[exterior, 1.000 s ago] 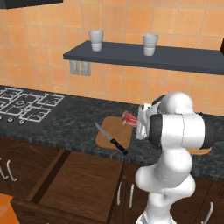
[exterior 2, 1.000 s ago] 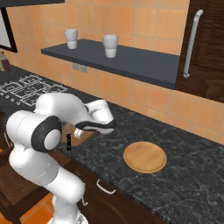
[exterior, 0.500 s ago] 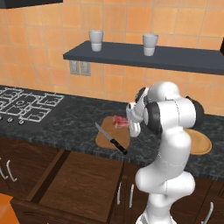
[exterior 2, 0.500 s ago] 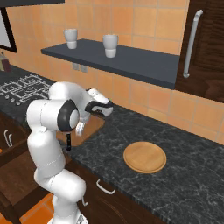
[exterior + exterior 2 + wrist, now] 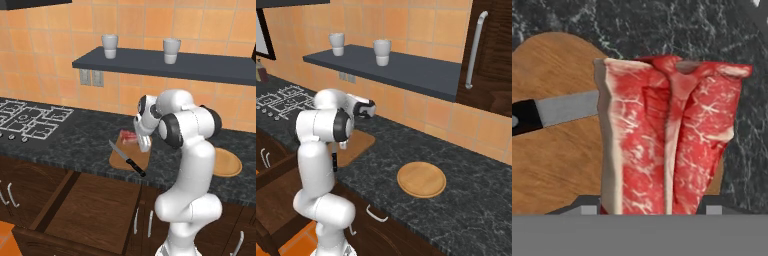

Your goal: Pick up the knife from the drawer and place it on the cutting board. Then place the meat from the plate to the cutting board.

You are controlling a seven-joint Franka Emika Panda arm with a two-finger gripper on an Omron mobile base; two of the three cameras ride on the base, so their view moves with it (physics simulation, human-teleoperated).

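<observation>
The meat (image 5: 667,140), red with pale marbling, hangs in my gripper (image 5: 649,207), which is shut on it. In the left base view the gripper (image 5: 135,134) holds the meat (image 5: 128,137) low over the far end of the cutting board (image 5: 122,159). The knife (image 5: 127,159) lies diagonally on the board, black handle toward the front edge; its blade (image 5: 567,107) shows beside the meat in the hand view. The round tan plate (image 5: 421,179) sits bare to the right on the counter. The drawer (image 5: 85,210) stands pulled open below the board, with nothing in it.
A stove (image 5: 27,120) takes the counter's left end. A dark shelf (image 5: 165,65) with two white cups (image 5: 109,46) runs along the tiled wall above the arm. A tall cabinet with a vertical silver handle (image 5: 476,50) stands at the right.
The arm has edged a little left, carrying the meat across the far end of the cutting board. Knife, board and plate have stayed put.
</observation>
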